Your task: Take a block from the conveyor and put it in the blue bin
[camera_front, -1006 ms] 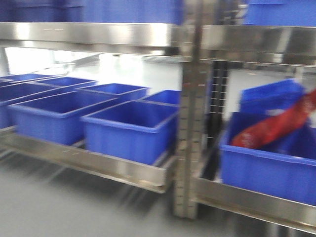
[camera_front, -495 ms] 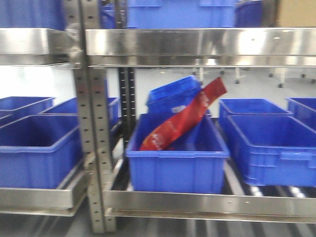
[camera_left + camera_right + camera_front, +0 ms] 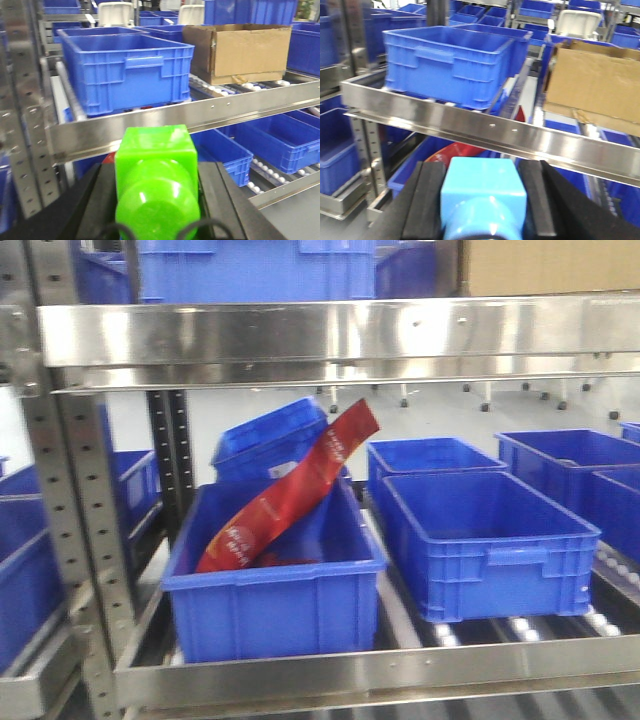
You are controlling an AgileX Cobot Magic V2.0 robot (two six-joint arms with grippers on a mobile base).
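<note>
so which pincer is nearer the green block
Left. The left pincer is shut on the green block; the right pincer holds a light blue block, with nothing green in its view.

**Matte black slab fingers on both claws**

Only the two wrist views show any of the machine. The left claw (image 3: pixel 155 167) has two broad, flat fingers (image 3: pixel 222 197) in matte black, with squared tips and plain faces. Thin black cable (image 3: pixel 117 229) curls in loops at the bottom edge of that view. The right claw (image 3: pixel 480 167) has the same build. Each of its fingers is a dark grey inner strip backed by a wider black wedge, blurred towards the frame edge.
</note>
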